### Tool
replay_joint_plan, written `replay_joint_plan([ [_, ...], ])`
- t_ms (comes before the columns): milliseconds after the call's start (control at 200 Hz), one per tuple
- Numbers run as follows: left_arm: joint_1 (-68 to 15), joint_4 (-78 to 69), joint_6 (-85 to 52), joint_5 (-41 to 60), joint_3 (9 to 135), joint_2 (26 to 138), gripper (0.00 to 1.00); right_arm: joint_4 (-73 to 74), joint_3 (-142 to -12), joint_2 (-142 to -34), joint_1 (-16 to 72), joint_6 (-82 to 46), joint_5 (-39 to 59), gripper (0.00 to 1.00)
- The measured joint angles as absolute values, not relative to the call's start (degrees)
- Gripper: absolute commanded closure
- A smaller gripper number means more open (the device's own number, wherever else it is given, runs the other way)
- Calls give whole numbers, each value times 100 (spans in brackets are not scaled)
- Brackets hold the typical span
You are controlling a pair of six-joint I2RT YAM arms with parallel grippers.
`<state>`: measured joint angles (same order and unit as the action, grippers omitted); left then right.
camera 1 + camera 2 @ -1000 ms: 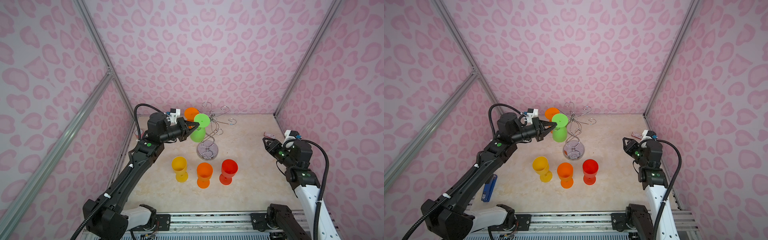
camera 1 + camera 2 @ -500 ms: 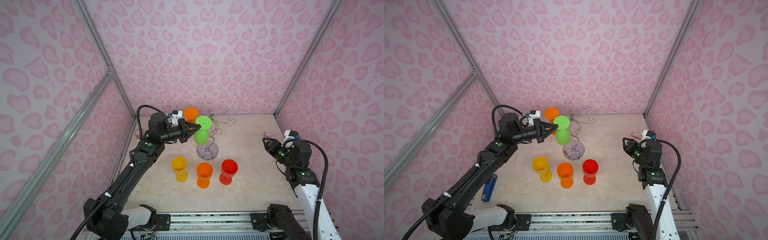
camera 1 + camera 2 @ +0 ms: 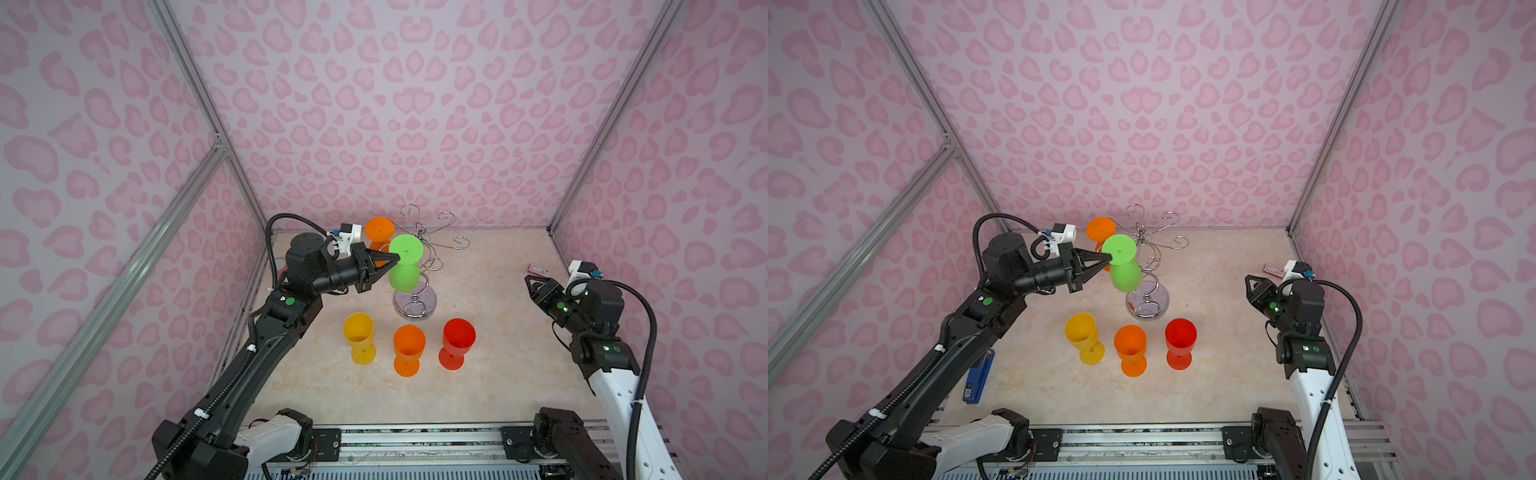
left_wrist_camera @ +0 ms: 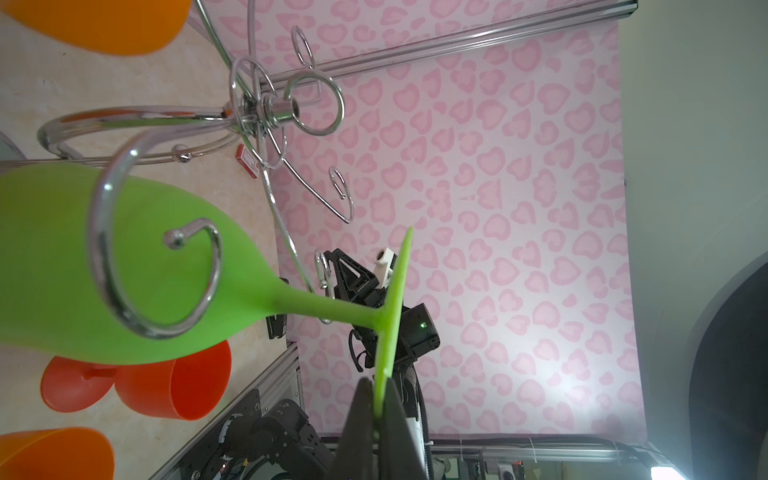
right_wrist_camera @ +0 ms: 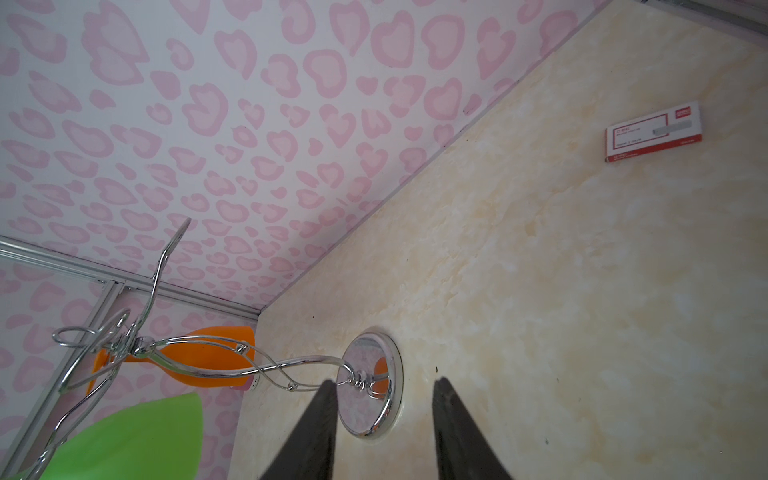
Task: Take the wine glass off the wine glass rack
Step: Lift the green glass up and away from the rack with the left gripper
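Left claw [image 3: 395,259]: is pinching tight on the rim of the foot of the green wine glass [image 3: 404,275]; in the left wrist view its fingers [image 4: 360,424] are clamping the thin green disc edge-on
Green wine glass: is hanging upside down from that grip, foot up and bowl down, slightly tilted, above the worktop [image 3: 498,374] and just beside the stem of the wine glass rack [image 3: 419,307]; in the left wrist view a curled hook arm is crossing in front of the bowl; whether wire and glass are touching, I cannot tell
Wine glass rack: is standing upright on its round chrome base toward the back of the worktop; its curled arms are spreading out at the top
Hanging orange glass [image 3: 379,231]: is hanging foot up from a rack arm, behind the green one in both top views
Right claw [image 3: 532,286]: is hovering over the right side of the worktop, well apart from the rack; its fingers [image 5: 316,432] are standing partly spread with nothing between them
Row of glasses: a yellow glass [image 3: 359,337], an orange glass [image 3: 409,348] and a red glass [image 3: 458,340] are standing upright side by side, not touching, in front of the rack
Red and white box [image 3: 539,270]: is lying flat near the back right corner, close to the right claw
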<state>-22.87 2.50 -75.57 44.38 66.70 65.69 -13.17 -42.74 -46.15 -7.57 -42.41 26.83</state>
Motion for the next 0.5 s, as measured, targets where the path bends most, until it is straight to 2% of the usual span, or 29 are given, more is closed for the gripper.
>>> replay_joint_plan([
  [500,-2270,285,-7603,4624,6412,5824,98,-1313,-4239,-4595,-757,-4248,2703,61],
])
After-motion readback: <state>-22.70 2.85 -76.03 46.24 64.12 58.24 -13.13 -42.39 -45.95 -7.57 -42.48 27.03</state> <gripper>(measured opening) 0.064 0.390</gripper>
